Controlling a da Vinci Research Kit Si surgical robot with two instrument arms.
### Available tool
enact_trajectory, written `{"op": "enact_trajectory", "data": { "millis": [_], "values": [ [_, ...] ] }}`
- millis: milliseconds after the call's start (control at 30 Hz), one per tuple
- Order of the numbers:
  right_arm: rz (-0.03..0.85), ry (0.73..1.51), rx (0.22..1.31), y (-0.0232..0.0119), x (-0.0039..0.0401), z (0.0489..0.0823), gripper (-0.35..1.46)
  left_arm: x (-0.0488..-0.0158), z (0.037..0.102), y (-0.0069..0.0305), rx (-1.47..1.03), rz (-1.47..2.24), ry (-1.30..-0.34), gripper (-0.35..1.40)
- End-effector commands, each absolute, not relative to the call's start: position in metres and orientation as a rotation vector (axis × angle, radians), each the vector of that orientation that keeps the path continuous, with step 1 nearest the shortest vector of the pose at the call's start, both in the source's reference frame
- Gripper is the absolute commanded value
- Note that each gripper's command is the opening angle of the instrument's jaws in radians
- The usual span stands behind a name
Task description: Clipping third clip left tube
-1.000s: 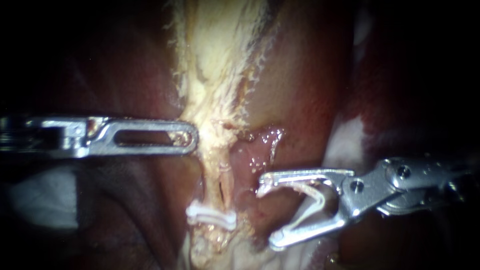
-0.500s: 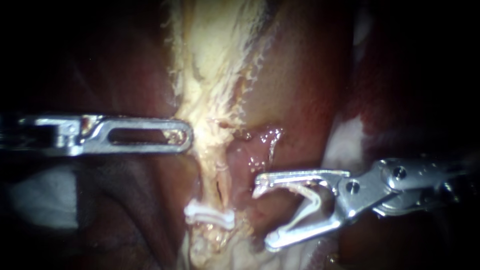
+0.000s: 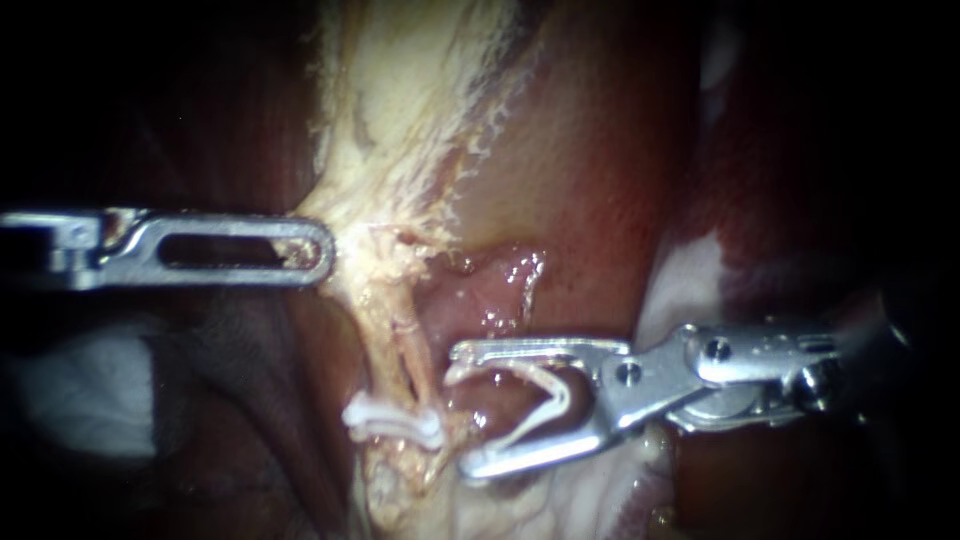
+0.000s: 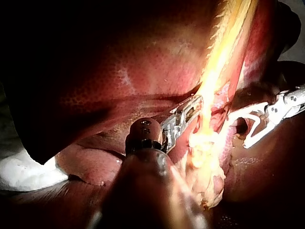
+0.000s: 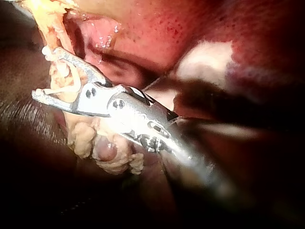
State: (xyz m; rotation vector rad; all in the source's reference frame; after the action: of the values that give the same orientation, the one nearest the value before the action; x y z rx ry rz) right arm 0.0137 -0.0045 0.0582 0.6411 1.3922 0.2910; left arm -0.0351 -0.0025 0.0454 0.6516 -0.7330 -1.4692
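Left instrument (image 3: 322, 250) — end effector clamped on pale fatty tissue (image 3: 400, 150) at top of tube (image 3: 397, 335), strand pulled taut toward it. Right instrument (image 3: 460, 408) — end effector spread wide, both halves holding open white clip (image 3: 548, 395). Its tips just beside tube, to right in endoscope view, not around it. Lower down, fitted clip (image 3: 393, 420) crosses tube, near lower tip.

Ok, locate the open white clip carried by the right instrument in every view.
Endoscope: open white clip in right instrument's tip, right of the yellow strand.
Left wrist: clip across the strand from the left instrument.
Right wrist: clip in its own instrument's tip, beside the strand.
Landmark: yellow strand.
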Motion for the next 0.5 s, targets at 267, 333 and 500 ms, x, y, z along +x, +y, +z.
{"op": "enact_trajectory", "data": {
  "millis": [267, 333, 500],
  "values": [
    [0.301, 1.369, 0.651, -0.0049, 0.0156, 0.0601, 0.59, -0.0351, 0.0453, -0.0028, 0.649, -1.471, -0.733, -0.35],
    [0.303, 1.362, 0.652, -0.0051, 0.0160, 0.0607, 0.59, -0.0352, 0.0452, -0.0029, 0.648, -1.471, -0.733, -0.35],
    [0.304, 1.335, 0.655, -0.0055, 0.0171, 0.0624, 0.59, -0.0352, 0.0449, -0.0031, 0.647, -1.473, -0.733, -0.35]
  ]
}}
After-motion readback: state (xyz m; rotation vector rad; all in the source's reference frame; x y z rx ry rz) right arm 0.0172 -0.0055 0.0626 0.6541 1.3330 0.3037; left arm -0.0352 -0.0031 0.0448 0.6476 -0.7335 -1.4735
